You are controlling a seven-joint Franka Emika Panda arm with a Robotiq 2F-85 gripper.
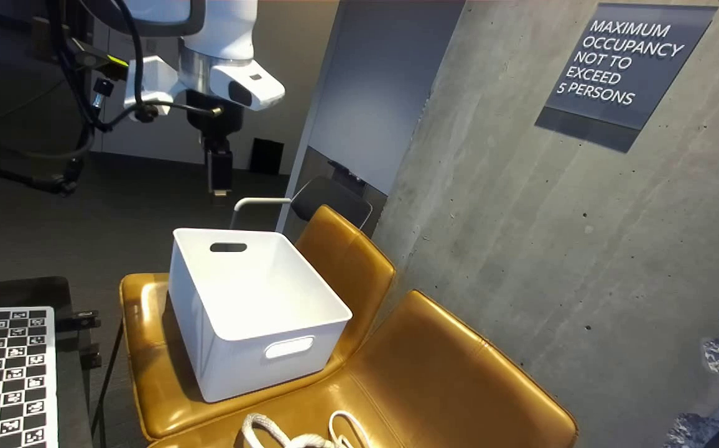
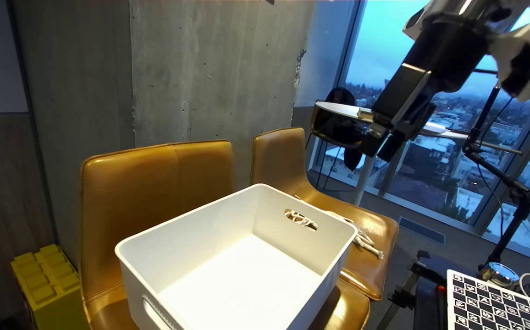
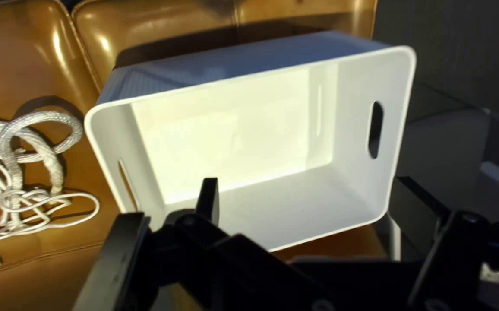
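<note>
1. Apparently, an early stage is shown: nothing is gripped by the claw (image 2: 381, 145), whose fingertips are parted with a visible gap.
2. The storage bin (image 1: 260, 370), nearest to the claw, is set on a golden-brown chair (image 2: 157, 192) beyond the edge of the black counter (image 1: 23, 291). It is not touched by the claw, which is poised above it, and no contents are seen inside.
3. Outside the bin, a braided rope (image 3: 54, 168) and thinner cord (image 3: 14, 224) are bunched on the adjoining chair (image 1: 453, 354), likewise past the counter's edge. No handling of bin or rope is judged to be done; all of it remains.
4. The bin is moulded in smooth white plastic, with rounded corners, a slim rim and oval handle slots.
5. The rope is coarsely woven and thickly looped; the cord is finely tangled. Both chairs are covered in glossy, leather-like upholstery with stitched seams.
6. Near the counter's rounded corner, a flat ChArUco board (image 1: 5, 373) is laid, patterned in black and white.
</note>
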